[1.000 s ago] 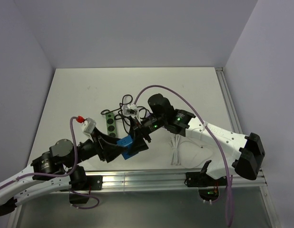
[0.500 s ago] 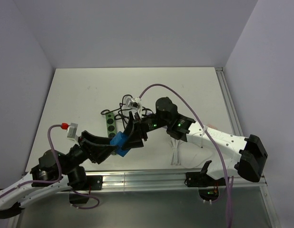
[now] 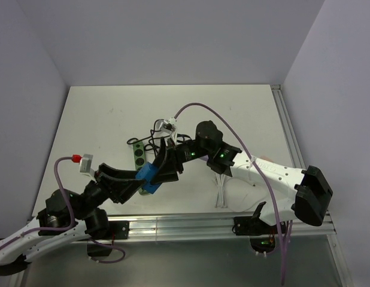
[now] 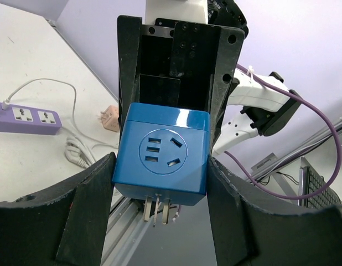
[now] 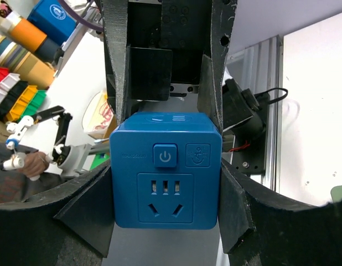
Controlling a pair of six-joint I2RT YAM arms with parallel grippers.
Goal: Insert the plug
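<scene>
Gripping the plug (image 3: pixel 150 177) from opposite sides, the left hand (image 4: pixel 160 183) and the right hand (image 5: pixel 166 188) are both clamped on it, near the green power strip (image 3: pixel 138 155).

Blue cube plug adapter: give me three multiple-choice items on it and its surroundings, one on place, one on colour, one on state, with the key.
1. Where is the bright blue cube-shaped plug adapter?
A. lying flat on a surface
B. in the air between the left gripper and the right gripper
C. seated in a socket

2. What colour is the long multi-socket power strip in the top view?
A. red
B. green
C. yellow

3. How are the plug's metal prongs?
A. bare
B. sunk in the strip
C. wrapped in tape

Key: 1 B, both wrist views show fingers pressed on its sides; 2 B, the top view shows it green; 3 A, they stick out free in the left wrist view.
</scene>
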